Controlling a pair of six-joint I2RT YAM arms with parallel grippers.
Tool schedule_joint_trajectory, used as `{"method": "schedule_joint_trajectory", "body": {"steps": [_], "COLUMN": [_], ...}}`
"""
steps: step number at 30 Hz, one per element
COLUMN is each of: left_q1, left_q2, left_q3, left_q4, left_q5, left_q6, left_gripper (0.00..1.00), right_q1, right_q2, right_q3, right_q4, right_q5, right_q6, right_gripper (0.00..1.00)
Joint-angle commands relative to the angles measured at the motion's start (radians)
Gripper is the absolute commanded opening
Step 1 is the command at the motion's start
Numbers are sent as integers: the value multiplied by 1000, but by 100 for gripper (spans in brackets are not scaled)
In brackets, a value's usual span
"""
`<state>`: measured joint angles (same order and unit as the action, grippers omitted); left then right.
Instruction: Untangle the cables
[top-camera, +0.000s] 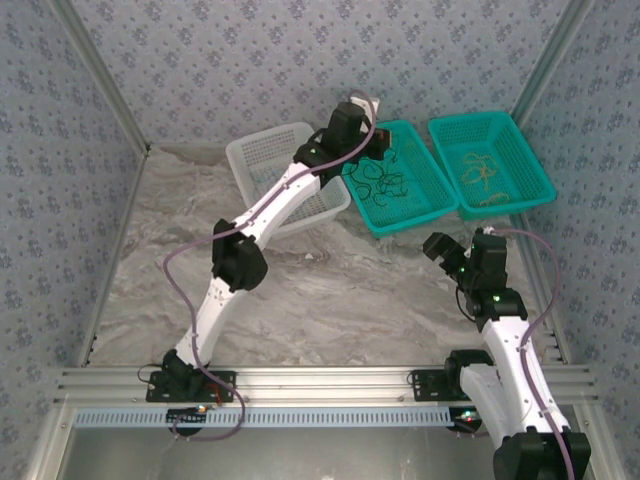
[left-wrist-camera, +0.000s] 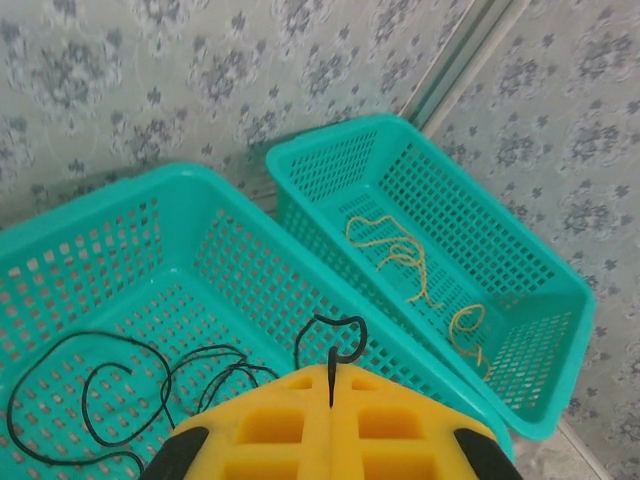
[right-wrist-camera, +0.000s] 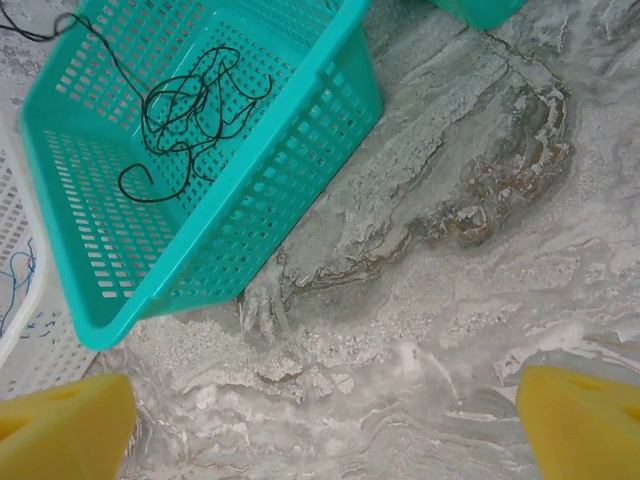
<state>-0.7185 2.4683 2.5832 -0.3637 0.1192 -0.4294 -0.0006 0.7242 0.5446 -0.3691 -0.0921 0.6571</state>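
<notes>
One black cable (left-wrist-camera: 338, 319) sat pinched in my left pincer (left-wrist-camera: 330, 385); I feared it would drag the tangle (right-wrist-camera: 185, 100) out, while my right pincer (right-wrist-camera: 320, 425) hung spread.

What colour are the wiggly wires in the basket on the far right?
The wires are yellow. You see them best in the left wrist view.
</notes>
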Motion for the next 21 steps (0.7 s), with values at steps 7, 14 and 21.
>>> {"method": "schedule_joint_trajectory", "body": {"steps": [7, 14, 21], "left_q1": [1, 18, 19], "left_q2": [78, 19, -138], "left_q3": [42, 54, -36], "left_q4": [-29, -138, -236], "left_q5": [33, 120, 141], "left_q6": [-106, -99, -2], "left_gripper": [11, 80, 99], "right_q1": [-7, -11, -22], "right_q2": [-12, -6, 40], "right_q3": [31, 17, 18], "right_q4": [-31, 0, 40], "right_q5": [9, 4, 80], "right_q6": [-19, -17, -18], "right_gripper": [100, 100, 100]}}
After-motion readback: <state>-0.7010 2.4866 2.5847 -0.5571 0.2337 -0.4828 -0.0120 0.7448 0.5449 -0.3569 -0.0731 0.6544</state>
